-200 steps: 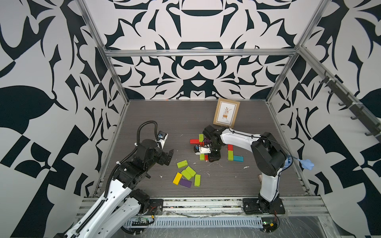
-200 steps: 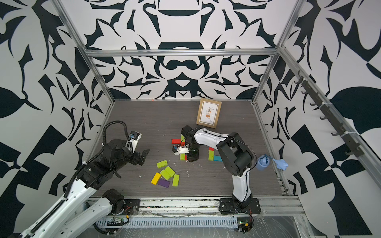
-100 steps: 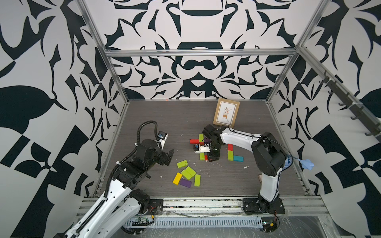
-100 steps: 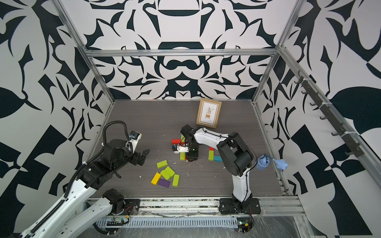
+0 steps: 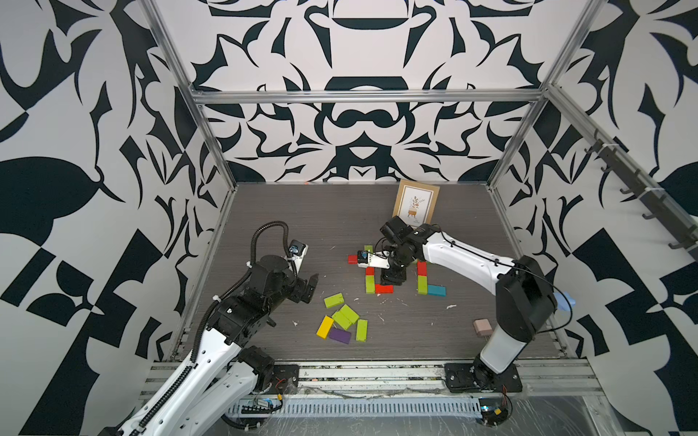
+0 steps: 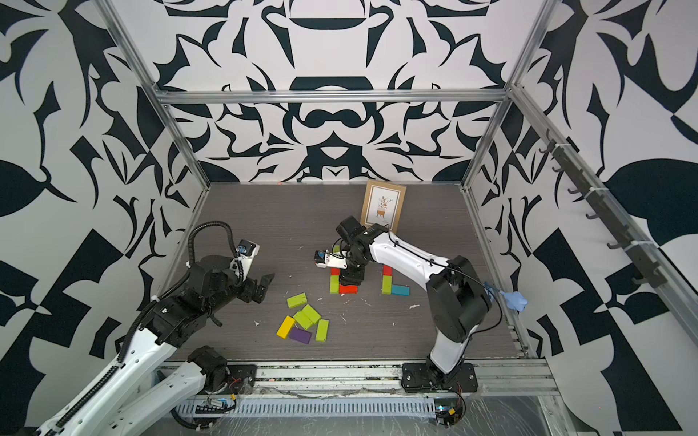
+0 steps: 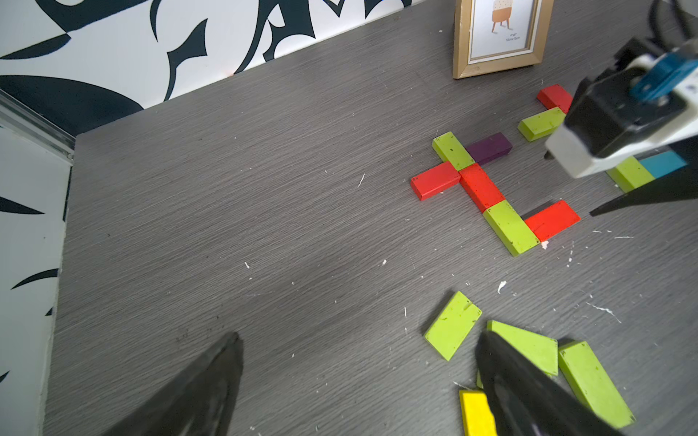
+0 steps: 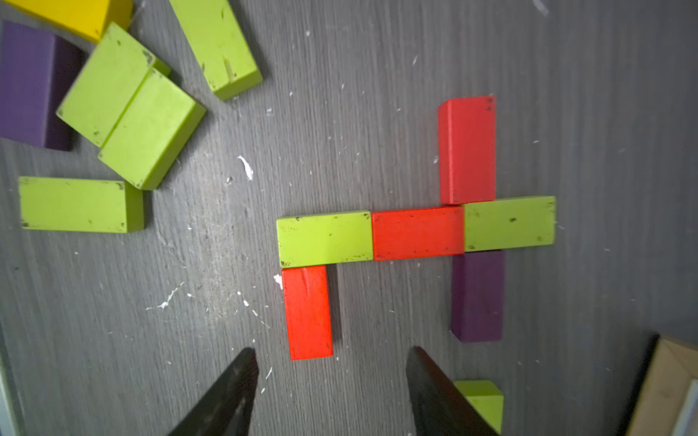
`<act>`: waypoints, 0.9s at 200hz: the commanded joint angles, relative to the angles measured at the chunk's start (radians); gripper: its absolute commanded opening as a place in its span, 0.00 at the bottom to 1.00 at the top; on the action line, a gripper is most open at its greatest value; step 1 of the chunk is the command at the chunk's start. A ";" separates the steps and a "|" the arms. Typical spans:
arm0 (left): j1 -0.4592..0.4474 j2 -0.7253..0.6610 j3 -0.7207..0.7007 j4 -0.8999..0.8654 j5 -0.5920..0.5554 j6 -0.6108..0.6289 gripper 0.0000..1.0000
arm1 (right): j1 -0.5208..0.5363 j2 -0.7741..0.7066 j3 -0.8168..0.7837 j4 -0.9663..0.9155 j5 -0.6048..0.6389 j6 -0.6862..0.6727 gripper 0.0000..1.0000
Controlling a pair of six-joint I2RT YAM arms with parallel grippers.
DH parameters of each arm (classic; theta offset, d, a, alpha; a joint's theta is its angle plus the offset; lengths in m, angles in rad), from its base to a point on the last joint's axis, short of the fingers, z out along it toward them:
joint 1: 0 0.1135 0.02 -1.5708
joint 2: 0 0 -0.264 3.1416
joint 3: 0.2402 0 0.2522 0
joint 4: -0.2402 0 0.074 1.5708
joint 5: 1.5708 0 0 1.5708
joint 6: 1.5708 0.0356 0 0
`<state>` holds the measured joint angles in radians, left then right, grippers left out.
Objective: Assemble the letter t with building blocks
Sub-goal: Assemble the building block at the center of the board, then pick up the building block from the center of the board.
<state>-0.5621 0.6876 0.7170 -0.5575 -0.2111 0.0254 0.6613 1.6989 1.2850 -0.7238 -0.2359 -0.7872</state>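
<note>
In the right wrist view the building blocks lie flat in a figure. A row of green (image 8: 325,238), red (image 8: 417,233) and green (image 8: 510,222) blocks is crossed by a red block (image 8: 467,149) and a purple block (image 8: 477,296). Another red block (image 8: 308,311) juts from the row's end. My right gripper (image 8: 332,372) hovers open just short of that red block, holding nothing. It stands over the figure (image 5: 374,279) in both top views. My left gripper (image 7: 357,351) is wide open and empty beside a loose pile of green, yellow and purple blocks (image 5: 342,321).
A second group of red, green and teal blocks (image 5: 426,281) lies right of the figure. A framed picture (image 5: 415,204) stands behind it. A pale pink plug adapter (image 5: 481,326) sits near the right arm's base. Patterned walls close the table on three sides.
The right gripper's jaws have spread wider above the block figure. The left arm has not moved and the blocks lie as before.
</note>
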 commanded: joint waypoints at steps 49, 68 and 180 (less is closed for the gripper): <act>0.002 -0.007 -0.012 0.007 0.016 -0.010 1.00 | -0.009 -0.119 -0.037 0.096 0.115 0.133 0.85; 0.001 -0.008 -0.014 0.007 0.018 -0.012 1.00 | -0.009 -0.146 -0.045 0.113 0.130 0.142 0.88; 0.002 0.089 0.006 0.044 0.105 -0.010 1.00 | -0.012 -0.379 -0.220 0.385 0.268 0.247 0.99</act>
<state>-0.5621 0.7540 0.7170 -0.5529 -0.1558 0.0246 0.6540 1.3483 1.0866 -0.4236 -0.0353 -0.5892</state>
